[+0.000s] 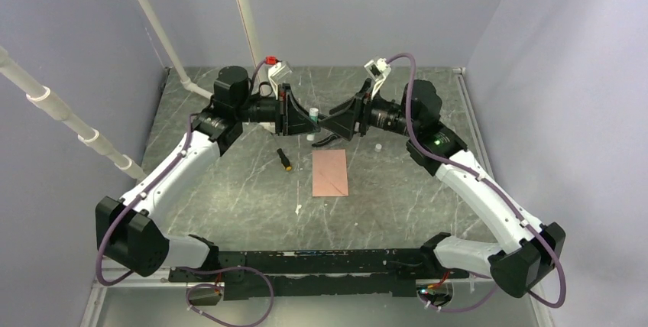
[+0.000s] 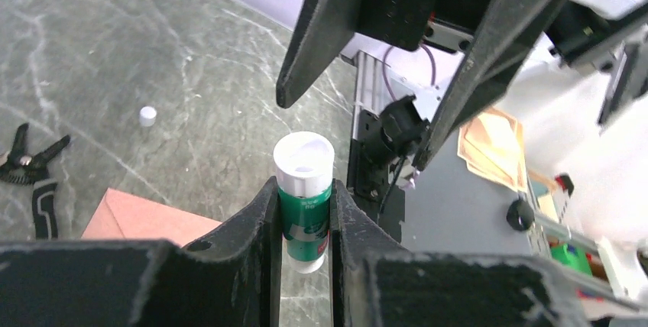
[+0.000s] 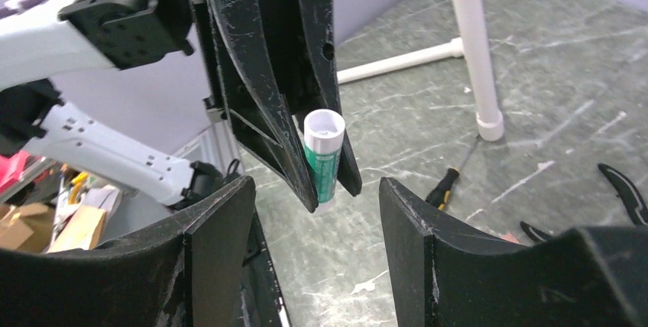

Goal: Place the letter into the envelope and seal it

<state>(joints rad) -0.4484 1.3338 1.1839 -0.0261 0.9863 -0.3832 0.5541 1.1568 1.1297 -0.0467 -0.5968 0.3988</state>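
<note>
The left pincer (image 2: pixel 304 199) is shut tight on a green and white glue stick (image 2: pixel 303 163) and holds it up in the air, open white end up. The right pincer (image 3: pixel 315 189) is partly open and faces the glue stick from close by. The pink envelope (image 1: pixel 330 173) lies flat on the desk (image 1: pixel 229 189), just in front of the 2 pincers. A small white cap (image 1: pixel 377 146), a pair of black pliers (image 1: pixel 325 140) and a little screwdriver (image 1: pixel 284 160) lie near it.
</note>
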